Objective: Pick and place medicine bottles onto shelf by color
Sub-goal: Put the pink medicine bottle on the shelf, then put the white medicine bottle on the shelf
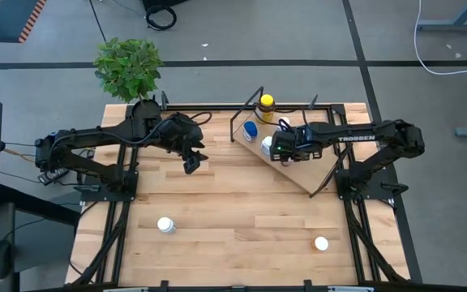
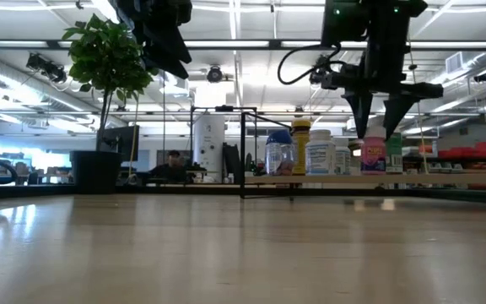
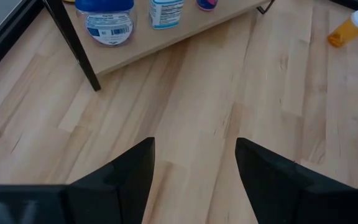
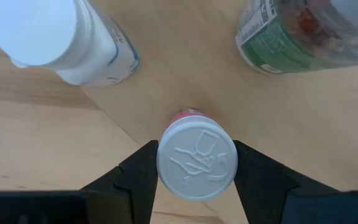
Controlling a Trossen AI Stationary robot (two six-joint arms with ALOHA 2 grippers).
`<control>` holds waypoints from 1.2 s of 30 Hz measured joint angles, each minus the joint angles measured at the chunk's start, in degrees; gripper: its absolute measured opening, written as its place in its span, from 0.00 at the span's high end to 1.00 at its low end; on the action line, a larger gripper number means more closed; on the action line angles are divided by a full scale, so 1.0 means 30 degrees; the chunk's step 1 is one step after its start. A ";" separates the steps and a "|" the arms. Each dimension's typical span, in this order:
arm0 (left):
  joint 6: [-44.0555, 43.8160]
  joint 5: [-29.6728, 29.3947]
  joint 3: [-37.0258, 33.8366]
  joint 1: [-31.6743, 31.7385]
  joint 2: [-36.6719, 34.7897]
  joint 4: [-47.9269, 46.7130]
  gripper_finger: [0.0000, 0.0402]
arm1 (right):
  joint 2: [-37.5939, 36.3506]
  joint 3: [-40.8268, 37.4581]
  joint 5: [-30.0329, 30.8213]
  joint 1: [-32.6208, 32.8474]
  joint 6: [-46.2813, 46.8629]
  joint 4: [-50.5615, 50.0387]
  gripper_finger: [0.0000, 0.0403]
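- So my right gripper (image 4: 196, 165) is clamped on a pink white-capped bottle (image 4: 197, 160) at the shelf (image 4: 185, 74).
- Left gripper (image 3: 194, 180) hangs open above the bench (image 3: 229, 106), holding nothing.

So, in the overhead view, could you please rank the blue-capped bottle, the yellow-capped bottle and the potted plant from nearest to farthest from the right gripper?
1. Blue-capped bottle, on the shelf, just on the plant's side of the right gripper.
2. Yellow-capped bottle, at the shelf's far end.
3. Potted plant, off the table's far left corner.

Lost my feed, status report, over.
Right end effector astride pink white-capped bottle on shelf. Left end effector open, empty, above table. Nothing blocking.
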 joint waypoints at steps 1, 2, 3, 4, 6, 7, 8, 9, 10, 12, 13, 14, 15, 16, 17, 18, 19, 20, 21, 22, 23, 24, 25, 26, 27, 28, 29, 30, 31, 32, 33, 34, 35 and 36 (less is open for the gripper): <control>-0.0059 0.0004 -0.0001 0.0000 0.0000 -0.0021 0.42 | -0.0020 -0.0100 0.0040 0.0073 0.0140 0.0160 0.52; -0.0077 0.0004 -0.0001 0.0000 0.0000 -0.0032 0.42 | -0.0028 -0.0116 0.0074 0.0104 0.0180 0.0152 0.52; -0.0075 0.0000 0.0002 0.0000 0.0000 -0.0043 0.42 | -0.0028 -0.0104 0.0159 0.0110 0.0156 0.0117 0.52; -0.0075 0.0001 0.0004 0.0000 0.0000 -0.0076 0.43 | -0.0024 -0.0045 0.0217 0.0113 0.0061 0.0037 0.52; -0.0110 0.0000 -0.0001 0.0000 0.0000 -0.0119 0.42 | -0.0006 -0.0008 0.0253 0.0106 -0.0164 0.0027 0.52; -0.0110 0.0000 0.0000 0.0000 0.0000 -0.0119 0.42 | -0.0006 -0.0001 0.0284 0.0105 -0.0151 0.0019 0.52; -0.0110 0.0000 -0.0001 0.0000 0.0000 -0.0119 0.42 | -0.0006 -0.0001 0.0299 0.0098 -0.0132 0.0012 0.52; -0.0116 0.0000 -0.0001 0.0000 0.0000 -0.0119 0.43 | -0.0006 -0.0001 0.0326 0.0098 -0.0145 0.0005 0.52; -0.0117 0.0000 0.0004 0.0000 0.0000 -0.0119 0.43 | -0.0006 -0.0001 0.0340 0.0104 -0.0146 0.0005 0.52; -0.0117 0.0000 0.0002 0.0000 0.0000 -0.0126 0.42 | 0.0001 0.0006 0.0345 0.0106 -0.0146 0.0005 0.52; -0.0117 0.0005 -0.0001 -0.0005 0.0000 -0.0126 0.42 | 0.0001 0.0006 0.0349 0.0101 -0.0146 0.0005 0.52; -0.0119 0.0001 0.0000 -0.0001 0.0000 -0.0128 0.43 | 0.0001 0.0006 0.0368 0.0106 -0.0146 0.0005 0.51; -0.0124 0.0000 0.0005 -0.0006 0.0000 -0.0126 0.43 | 0.0001 0.0006 0.0385 0.0106 -0.0144 0.0005 0.51; -0.0124 0.0000 -0.0001 -0.0003 0.0000 -0.0126 0.42 | 0.0001 0.0006 0.0394 0.0106 -0.0095 0.0001 0.50; -0.0124 0.0000 -0.0001 0.0000 0.0000 -0.0126 0.42 | 0.0002 0.0006 0.0400 0.0106 0.0036 -0.0002 0.49; -0.0124 0.0000 -0.0001 0.0000 0.0000 -0.0128 0.43 | 0.0009 0.0006 0.0400 0.0106 0.0163 -0.0002 0.49; -0.0124 0.0002 0.0001 0.0000 0.0000 -0.0129 0.43 | 0.0009 0.0013 0.0414 0.0106 0.0244 -0.0002 0.48; -0.0128 0.0004 0.0002 0.0000 0.0000 -0.0130 0.43 | 0.0009 0.0019 0.0415 0.0106 0.0248 -0.0002 0.47; -0.0124 0.0000 -0.0001 0.0000 0.0000 -0.0134 0.42 | 0.0006 0.0021 0.0415 0.0106 0.0240 -0.0002 0.46; -0.0124 0.0000 0.0004 -0.0005 0.0000 -0.0134 0.42 | 0.0009 0.0021 0.0415 0.0106 0.0226 -0.0010 0.45; -0.0128 0.0001 -0.0001 -0.0003 0.0000 -0.0134 0.43 | 0.0009 0.0021 0.0415 0.0106 0.0200 -0.0017 0.44; -0.0124 0.0006 0.0000 0.0000 0.0000 -0.0141 0.43 | 0.0005 0.0021 0.0415 0.0106 0.0182 -0.0017 0.43; -0.0124 0.0000 -0.0001 -0.0004 0.0000 -0.0148 0.43 | 0.0008 0.0021 0.0415 0.0106 0.0174 -0.0018 0.42; -0.0125 0.0007 0.0006 0.0000 0.0000 -0.0148 0.42 | 0.0009 0.0021 0.0415 0.0106 0.0160 -0.0024 0.41; -0.0131 0.0007 -0.0001 -0.0007 0.0000 -0.0148 0.42 | 0.0009 0.0021 0.0408 0.0106 0.0153 -0.0031 0.40; -0.0132 0.0007 -0.0001 -0.0007 0.0000 -0.0159 0.43 | 0.0009 0.0021 0.0402 0.0106 0.0153 -0.0032 0.39; -0.0132 0.0007 -0.0001 -0.0007 0.0000 -0.0168 0.43 | 0.0009 0.0021 0.0344 0.0106 0.0146 -0.0032 0.38; -0.0132 0.0007 -0.0001 -0.0007 0.0000 -0.0183 0.43 | -0.0020 0.0028 0.0226 0.0106 0.0149 -0.0040 0.38; -0.0132 0.0007 0.0003 -0.0007 0.0000 -0.0201 0.42 | -0.0063 0.0028 0.0148 0.0106 0.0146 -0.0070 0.37; -0.0132 0.0007 0.0003 -0.0007 0.0000 -0.0236 0.42 | -0.0123 0.0028 0.0116 0.0109 0.0146 -0.0075 0.36; -0.0132 0.0010 -0.0001 -0.0007 0.0000 -0.0307 0.42 | -0.0253 0.0028 0.0017 0.0113 0.0146 -0.0086 0.35; -0.0133 0.0027 -0.0001 -0.0007 0.0000 -0.0357 0.43 | -0.0390 0.0034 -0.0061 0.0111 0.0146 -0.0141 0.35; -0.0132 0.0089 0.0005 -0.0007 0.0000 -0.0366 0.42 | -0.0563 0.0079 -0.0081 0.0113 0.0142 -0.0203 0.34; -0.0132 0.0236 -0.0001 -0.0007 0.0000 -0.0360 0.42 | -0.0723 0.0119 -0.0123 0.0142 0.0138 -0.0270 0.34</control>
